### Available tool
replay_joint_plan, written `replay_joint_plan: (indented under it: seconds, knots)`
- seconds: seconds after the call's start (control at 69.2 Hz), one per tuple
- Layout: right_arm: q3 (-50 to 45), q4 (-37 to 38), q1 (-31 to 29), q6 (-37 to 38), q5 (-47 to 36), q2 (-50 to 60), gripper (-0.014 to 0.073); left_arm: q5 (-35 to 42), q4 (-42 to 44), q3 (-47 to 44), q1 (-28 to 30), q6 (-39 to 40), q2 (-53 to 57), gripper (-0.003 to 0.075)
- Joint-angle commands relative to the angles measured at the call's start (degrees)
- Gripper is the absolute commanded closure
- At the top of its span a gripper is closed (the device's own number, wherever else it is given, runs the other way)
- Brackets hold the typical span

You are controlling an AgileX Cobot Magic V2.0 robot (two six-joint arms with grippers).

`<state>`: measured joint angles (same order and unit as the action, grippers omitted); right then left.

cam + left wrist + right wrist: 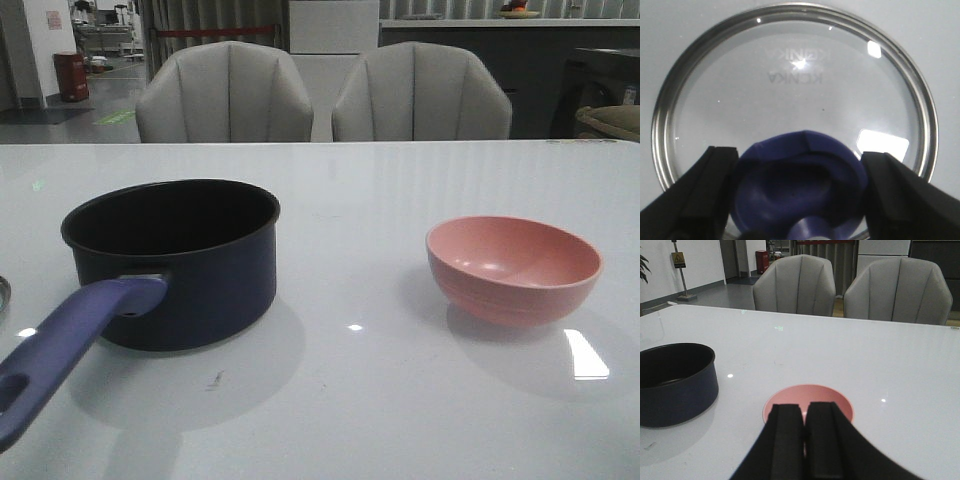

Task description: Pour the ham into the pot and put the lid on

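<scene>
The pot [185,262] stands upright on the white worktop [340,400] at the left of the front view, uncovered, its black inside in shadow. Its long blue-purple handle [70,345] reaches toward the camera and to the left, the hole at its end near the picture's edge. Well apart from it, to the right, sits the pink bowl [513,268], also upright; what shows of its inside looks bare, and no ham can be made out in any view. Two grey chairs [225,92] stand behind the far edge of the worktop.

In the left wrist view the lid [795,85] lies flat on the worktop, its metal rim forming a full ring around clear glass with mirrored lettering. The left end effector [799,192] is spread wide, one black finger [695,197] on each side of the lid's blue-purple knob [797,185]. No clear gaps show between the fingers and the knob; they sit right against its sides.

In the right wrist view the right end effector [805,440] has its two black fingers pressed together with nothing between them. It hangs short of the pink bowl [807,397], on its near side, partly hiding the bowl's inside. The pot [676,382] appears off to one side of the bowl in this view, apart from it.
</scene>
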<state>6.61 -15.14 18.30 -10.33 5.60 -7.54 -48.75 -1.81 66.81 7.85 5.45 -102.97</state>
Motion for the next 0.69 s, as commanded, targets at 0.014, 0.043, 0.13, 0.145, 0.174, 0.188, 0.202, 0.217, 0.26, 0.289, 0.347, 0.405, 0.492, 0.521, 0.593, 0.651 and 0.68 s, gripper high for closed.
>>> replay_joint_plan:
  seconds: [0.014,0.043,0.13,0.145,0.174,0.188,0.202,0.217,0.26,0.289,0.347,0.405,0.492,0.521,0.593,0.651,0.68]
  knots:
    - [1.77,-0.36,0.06,-0.25,-4.12,-0.5,0.0433,0.54,-0.05,1.54,0.04,-0.12,2.18,0.0333]
    - [1.77,-0.36,0.06,-0.25,-4.12,-0.5,0.0433,0.54,-0.05,1.54,0.04,-0.12,2.18,0.0339]
    - [1.77,-0.36,0.06,-0.25,-4.12,-0.5,0.0433,0.54,-0.05,1.54,0.04,-0.23,2.31,0.0356]
    - [1.77,-0.36,0.06,-0.25,-4.12,-0.5,0.0433,0.54,-0.05,1.54,0.04,-0.17,2.31,0.0358]
    - [1.77,-0.36,0.06,-0.25,-4.12,-0.5,0.0433,0.54,-0.05,1.54,0.04,-0.17,2.44,0.0358]
    - [1.77,-0.36,0.06,-0.25,-4.12,-0.5,0.0433,0.54,-0.05,1.54,0.04,-0.26,2.44,0.0358]
    - [1.77,-0.36,0.06,-0.25,-4.12,-0.5,0.0433,0.54,-0.05,1.54,0.04,-0.26,2.57,0.0358]
    - [1.77,-0.36,0.06,-0.25,-4.12,-0.5,0.0433,0.54,-0.05,1.54,0.04,-0.38,2.69,0.0358]
    - [1.77,-0.36,0.06,-0.25,-4.12,-0.5,0.0433,0.82,-0.05,1.54,0.04,-0.49,2.99,0.0358]
    - [1.77,-0.36,0.06,-0.25,-4.12,-0.5,0.0433,1.03,-0.05,1.54,0.04,-0.49,3.23,0.0358]
    - [1.77,-0.36,0.06,-0.25,-4.12,-0.5,0.0433,1.57,-0.05,1.54,0.04,-0.49,4.02,0.0358]
    - [1.77,-0.36,0.06,-0.25,-4.12,-0.5,0.0433,2.16,-0.05,1.54,0.04,-0.61,5.03,0.0358]
    - [1.77,-0.36,0.06,-0.25,-4.12,-0.5,0.0433,3.32,-0.05,1.54,0.04,-0.98,6.74,0.0358]
    - [1.77,-0.36,0.06,-0.25,-4.12,-0.5,0.0433,3.64,-0.05,1.65,0.04,-1.37,7.42,0.0358]
    - [1.77,-0.36,0.06,-0.25,-4.12,-0.5,0.0433,3.75,-0.05,2.14,0.04,-1.53,8.72,0.0358]
    - [1.77,-0.36,0.06,-0.25,-4.12,-0.5,0.0433,3.38,-0.09,3.19,0.04,-1.75,9.81,0.0358]
    - [1.77,-0.36,0.06,-0.25,-4.12,-0.5,0.0433,3.04,-0.2,3.77,0.04,-1.75,10.42,0.0358]
